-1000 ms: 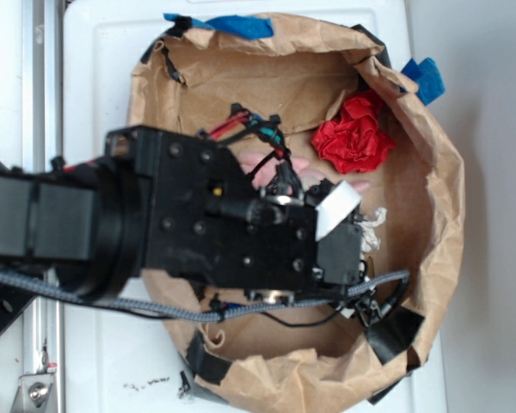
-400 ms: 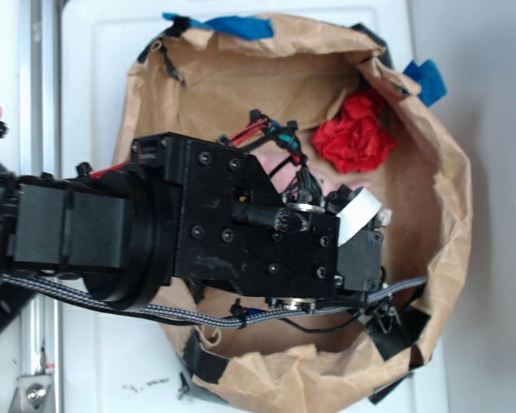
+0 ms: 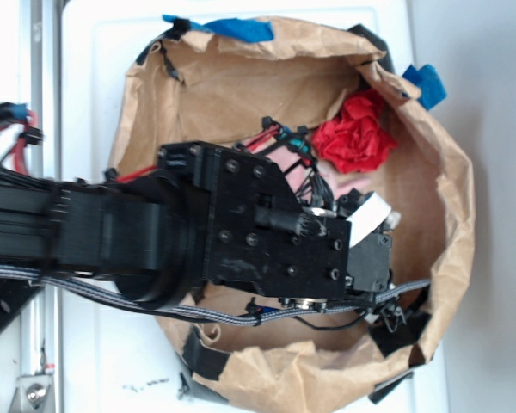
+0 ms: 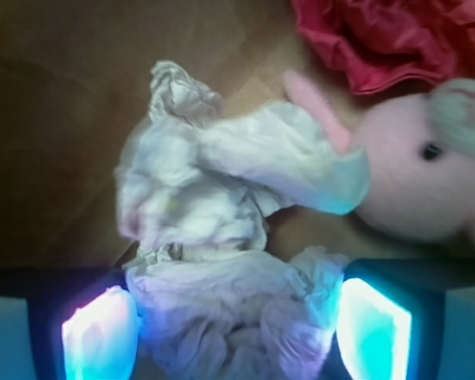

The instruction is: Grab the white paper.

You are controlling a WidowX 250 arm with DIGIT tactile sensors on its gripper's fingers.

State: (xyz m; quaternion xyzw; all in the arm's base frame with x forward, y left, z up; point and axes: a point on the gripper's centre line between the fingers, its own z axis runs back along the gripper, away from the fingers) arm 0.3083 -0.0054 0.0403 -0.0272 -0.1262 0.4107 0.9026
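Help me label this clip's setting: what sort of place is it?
Probably a lab test bench: a taped-down brown paper bin on a white surface holds props, namely white paper, a red paper wad and a pink plush bunny.

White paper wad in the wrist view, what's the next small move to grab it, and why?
Probably close the jaws. In the wrist view the white paper wad already sits between the open gripper, one lit finger on each side of its lower lobes. The pink plush bunny lies outside the gap, touching only the wad's upper lobe.
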